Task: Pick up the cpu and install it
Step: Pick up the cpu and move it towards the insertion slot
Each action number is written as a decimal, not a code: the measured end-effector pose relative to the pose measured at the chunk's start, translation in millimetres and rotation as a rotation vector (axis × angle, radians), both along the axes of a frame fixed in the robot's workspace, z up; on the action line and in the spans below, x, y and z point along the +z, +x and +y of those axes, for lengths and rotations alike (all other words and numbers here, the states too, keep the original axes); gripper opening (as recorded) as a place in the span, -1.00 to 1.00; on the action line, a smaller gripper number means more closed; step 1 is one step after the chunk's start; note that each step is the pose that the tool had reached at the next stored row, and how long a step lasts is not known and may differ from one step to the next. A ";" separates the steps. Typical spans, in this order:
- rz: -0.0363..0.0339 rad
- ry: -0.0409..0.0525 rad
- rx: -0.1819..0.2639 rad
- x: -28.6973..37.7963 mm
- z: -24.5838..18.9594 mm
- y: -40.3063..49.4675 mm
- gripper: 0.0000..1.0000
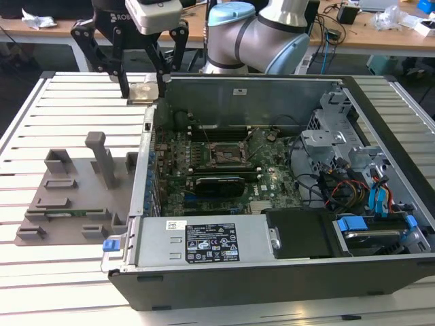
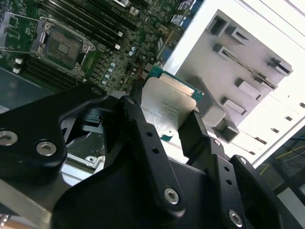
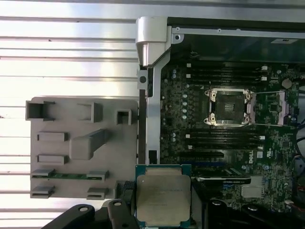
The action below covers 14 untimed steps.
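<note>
gripper (image 3: pixel 165 211) clasping cpu (image 3: pixel 163 198), flat, silver top upward

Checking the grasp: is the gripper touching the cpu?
Touching. In the second wrist view, the gripper clamps the cpu by opposite edges.

Silver-topped sq. cpu (image 3: pixel 163 198), green-edged, gripped flat aloft.

Exterior view: elevated, looks obliquely down across tabletop (image 1: pixel 68 102) into open pc case (image 1: pixel 272 278), mid-range, arm (image 1: pixel 272 34) on far side. First wrist view: faces approx. straight down over case's edge. Second wrist view: oblique, v. close past end effector (image 2: pixel 164 114) gripping cpu (image 2: pixel 171 101). All three share socket frame (image 1: pixel 224 153) & grey fixture (image 1: pixel 75 197).
</note>
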<state>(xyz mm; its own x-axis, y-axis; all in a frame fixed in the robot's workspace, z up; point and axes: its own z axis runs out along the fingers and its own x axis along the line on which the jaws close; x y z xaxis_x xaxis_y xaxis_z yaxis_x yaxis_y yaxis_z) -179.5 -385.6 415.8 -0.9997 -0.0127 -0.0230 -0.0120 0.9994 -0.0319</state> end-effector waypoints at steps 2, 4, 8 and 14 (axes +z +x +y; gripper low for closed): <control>0.0002 -0.0001 0.000 -1.5 2.7 2.1 0.09; 0.0005 -0.0001 0.000 -3.6 5.4 3.7 0.09; 0.0005 0.0000 0.000 -8.1 9.2 5.2 0.09; 0.0008 -0.0001 0.000 -15.7 17.6 7.9 0.09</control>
<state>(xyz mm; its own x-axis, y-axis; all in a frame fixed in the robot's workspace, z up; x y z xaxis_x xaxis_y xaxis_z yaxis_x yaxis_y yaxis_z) -171.6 -368.0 400.1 -0.9997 -0.0132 -0.0222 -0.0124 0.9994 -0.0320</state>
